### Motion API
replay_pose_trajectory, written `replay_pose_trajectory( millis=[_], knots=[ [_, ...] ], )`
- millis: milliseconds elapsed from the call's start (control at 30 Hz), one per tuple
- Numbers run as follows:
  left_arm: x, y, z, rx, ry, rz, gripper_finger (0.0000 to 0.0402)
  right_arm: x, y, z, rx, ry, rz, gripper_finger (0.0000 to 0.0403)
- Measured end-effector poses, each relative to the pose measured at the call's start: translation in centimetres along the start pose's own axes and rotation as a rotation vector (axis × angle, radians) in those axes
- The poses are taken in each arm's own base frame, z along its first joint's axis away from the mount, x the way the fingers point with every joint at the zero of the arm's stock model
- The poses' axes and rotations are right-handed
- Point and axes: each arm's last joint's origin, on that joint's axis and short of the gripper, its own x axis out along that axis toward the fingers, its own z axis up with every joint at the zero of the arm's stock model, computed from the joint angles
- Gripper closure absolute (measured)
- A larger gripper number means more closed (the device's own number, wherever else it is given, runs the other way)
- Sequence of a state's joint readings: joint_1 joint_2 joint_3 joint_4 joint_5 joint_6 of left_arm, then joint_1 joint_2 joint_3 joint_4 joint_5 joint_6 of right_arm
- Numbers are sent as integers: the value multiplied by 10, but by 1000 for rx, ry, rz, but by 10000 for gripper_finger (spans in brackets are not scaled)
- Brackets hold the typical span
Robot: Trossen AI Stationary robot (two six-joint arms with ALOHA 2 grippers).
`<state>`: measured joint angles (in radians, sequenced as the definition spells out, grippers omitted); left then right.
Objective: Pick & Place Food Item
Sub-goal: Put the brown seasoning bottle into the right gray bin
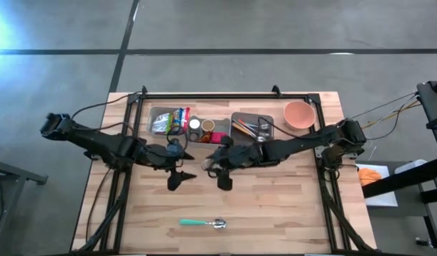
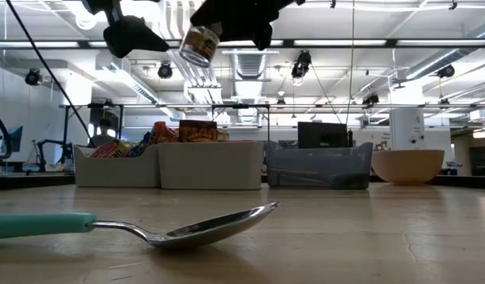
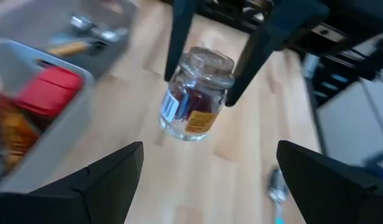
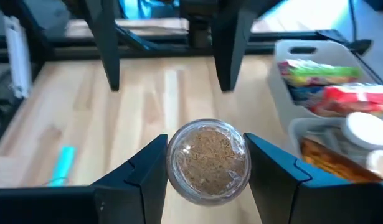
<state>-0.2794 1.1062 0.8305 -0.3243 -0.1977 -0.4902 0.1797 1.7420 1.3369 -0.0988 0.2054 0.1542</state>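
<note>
A small glass jar [image 3: 192,93] with a cork lid and a label hangs high over the table's middle, with my right gripper [image 4: 208,171] shut on it. In the low view the jar [image 2: 199,43] tilts below my right gripper [image 2: 234,17]. My left gripper [image 3: 210,186] stands open just to the jar's left, touching nothing. In the high view my left gripper [image 1: 179,176] and my right gripper [image 1: 217,169] face each other above the bare wood. My right gripper pinches the jar between its two fingers, at the lid end [image 4: 208,146]. The cork lid faces back toward the wrist, and the jar's bottom [image 3: 182,132] points away along the fingers [image 3: 179,37]. The jar is tilted and lifted clear of the table.
Along the far edge stand a white bin [image 1: 155,114] of snack packets and jars, a grey tray [image 1: 236,117] of utensils and a pink bowl [image 1: 299,114]. A spoon [image 1: 202,223] with a teal handle lies near the front edge. A black frame [image 1: 225,95] rims the table.
</note>
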Motion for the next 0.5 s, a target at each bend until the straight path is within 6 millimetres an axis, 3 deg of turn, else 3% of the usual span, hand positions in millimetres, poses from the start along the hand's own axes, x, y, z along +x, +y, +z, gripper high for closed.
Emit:
replay_pose_trajectory(
  millis=[133, 300, 500],
  knots=[
    [-4, 3, 1, -5, -37, 68, 32, -3, -25, 12, -6, 73, -65, 229],
    [-6, 5, 0, 97, -24, 95, 32, -6, -75, 20, 39, 172, -182, 229],
    [-6, 10, -7, 114, 34, 144, 32, -10, -139, 23, 118, 195, -182, 229]
  ],
)
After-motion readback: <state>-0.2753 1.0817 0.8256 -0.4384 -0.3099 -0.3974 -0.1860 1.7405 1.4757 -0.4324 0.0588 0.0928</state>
